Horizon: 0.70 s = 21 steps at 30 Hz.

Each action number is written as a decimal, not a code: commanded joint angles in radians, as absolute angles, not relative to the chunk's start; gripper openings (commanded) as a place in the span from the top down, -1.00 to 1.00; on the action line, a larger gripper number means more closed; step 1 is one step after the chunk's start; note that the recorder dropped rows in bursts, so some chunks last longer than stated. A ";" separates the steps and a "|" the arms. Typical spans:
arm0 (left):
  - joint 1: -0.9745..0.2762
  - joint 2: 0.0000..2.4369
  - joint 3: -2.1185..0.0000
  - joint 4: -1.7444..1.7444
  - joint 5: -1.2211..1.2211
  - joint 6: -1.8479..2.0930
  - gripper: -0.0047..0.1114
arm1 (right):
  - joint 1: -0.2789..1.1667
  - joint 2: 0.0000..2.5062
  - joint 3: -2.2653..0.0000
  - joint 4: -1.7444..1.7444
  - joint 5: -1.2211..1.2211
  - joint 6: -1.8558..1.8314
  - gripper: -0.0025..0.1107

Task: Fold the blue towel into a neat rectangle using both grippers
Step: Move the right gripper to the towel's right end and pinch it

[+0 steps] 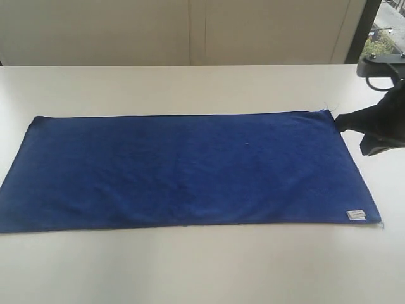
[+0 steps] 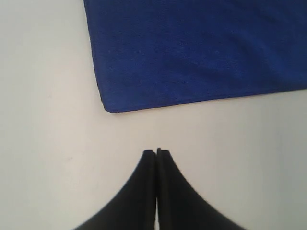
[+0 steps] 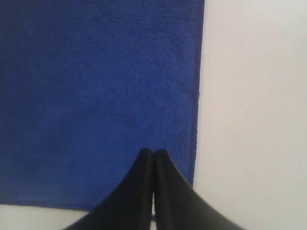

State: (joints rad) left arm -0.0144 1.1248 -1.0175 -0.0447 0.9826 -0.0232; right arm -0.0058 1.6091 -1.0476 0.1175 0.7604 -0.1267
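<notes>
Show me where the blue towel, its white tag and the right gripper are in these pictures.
blue towel (image 1: 183, 168): exterior view, middle of the cloth.
white tag (image 1: 356, 215): exterior view, centre of the tag.
right gripper (image 3: 154, 152): right wrist view, between its fingertips.

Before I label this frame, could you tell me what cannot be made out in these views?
1. Left gripper: outside the exterior view's frame; seen only by its wrist camera.
2. White tag: print too small, exterior view.
3. Right gripper touching the blue towel or not: its own body hides the contact, right wrist view.
</notes>
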 commanded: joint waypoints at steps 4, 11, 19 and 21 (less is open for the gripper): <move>-0.012 1.115 -1.013 -0.047 0.995 -0.021 0.92 | -0.010 1.829 -1.121 0.114 0.625 -0.155 0.96; -0.012 1.115 -1.013 -0.047 0.995 -0.021 0.92 | -0.010 1.964 -1.213 0.108 0.526 -0.158 0.96; -0.012 1.115 -1.013 -0.047 0.995 -0.021 0.92 | -0.010 2.050 -1.257 0.091 0.555 -0.158 0.96; -0.012 1.115 -1.013 -0.047 0.995 -0.021 0.92 | -0.011 2.051 -1.257 0.062 0.575 -0.150 0.96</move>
State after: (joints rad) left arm -0.0144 1.1231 -1.0175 -0.0430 0.9850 -0.0212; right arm -0.0058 2.0377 -1.2536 0.1000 0.5406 -0.1487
